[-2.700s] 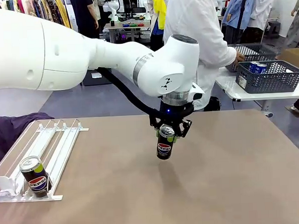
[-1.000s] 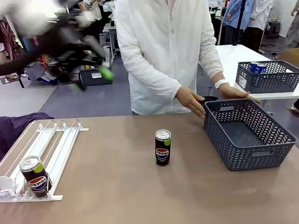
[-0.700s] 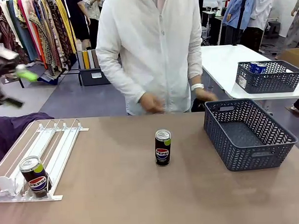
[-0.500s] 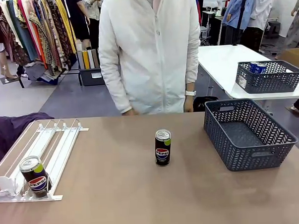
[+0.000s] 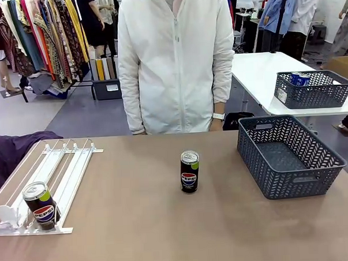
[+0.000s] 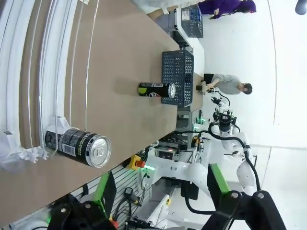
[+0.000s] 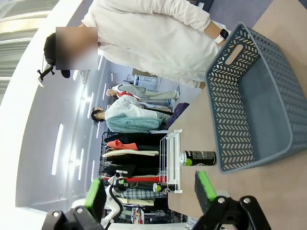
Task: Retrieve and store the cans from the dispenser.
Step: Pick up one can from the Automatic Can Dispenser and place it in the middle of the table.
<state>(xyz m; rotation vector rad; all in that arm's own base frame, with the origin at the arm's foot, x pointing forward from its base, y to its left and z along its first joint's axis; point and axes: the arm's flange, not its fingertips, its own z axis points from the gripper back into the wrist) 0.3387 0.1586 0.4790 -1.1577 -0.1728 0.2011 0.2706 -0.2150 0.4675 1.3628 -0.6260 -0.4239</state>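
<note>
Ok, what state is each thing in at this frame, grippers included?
Middle can: upright on the table, free.
Dispenser can: standing at the stop end of the dispenser.
Grey basket: empty, on the table.
Far basket: holding blue cans.
Left gripper: open, empty.
Right gripper: open, empty.

My table [image 5: 138, 236], brown top: white dispenser [image 5: 72, 174] flat at my left edge, one Pepsi can [image 5: 189, 172] upright mid-table, grey mesh basket [image 5: 280, 185] on my right, all well apart.

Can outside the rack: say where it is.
Front view: the can stands upright at the table's middle, apart from the grey basket to its right, the white rack far to its left.
</note>
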